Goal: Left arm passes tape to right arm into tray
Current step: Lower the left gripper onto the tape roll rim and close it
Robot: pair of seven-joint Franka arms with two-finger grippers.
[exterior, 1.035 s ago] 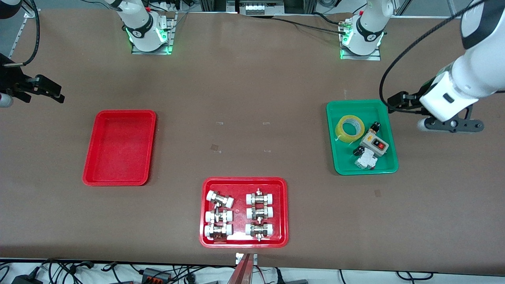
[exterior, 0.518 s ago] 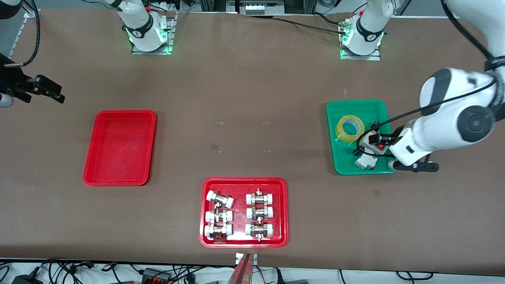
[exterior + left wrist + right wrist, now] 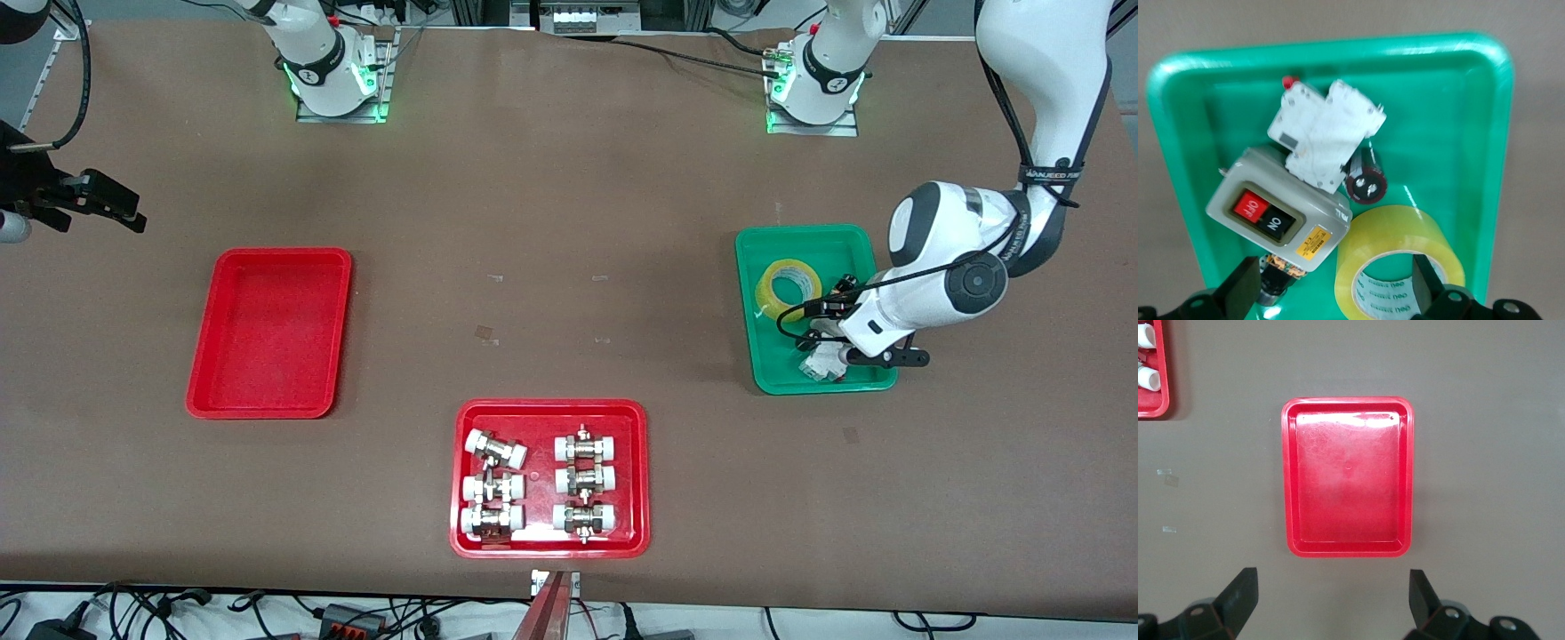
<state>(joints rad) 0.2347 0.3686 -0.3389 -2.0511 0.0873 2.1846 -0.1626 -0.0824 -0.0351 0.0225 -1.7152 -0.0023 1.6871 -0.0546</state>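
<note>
The green tray (image 3: 1491, 140) holds the tape (image 3: 1399, 263) (translucent yellow, white core), a grey switch box (image 3: 1278, 210) marked OFF and ON, and a white breaker (image 3: 1326, 131). The left claw (image 3: 1331, 293) hovers over them, spread wide. The right claw (image 3: 1331, 603), also wide, waits above the bare red tray (image 3: 1290, 480).

L pincer (image 3: 1331, 297) now over green tray (image 3: 766, 378), lower.
</note>
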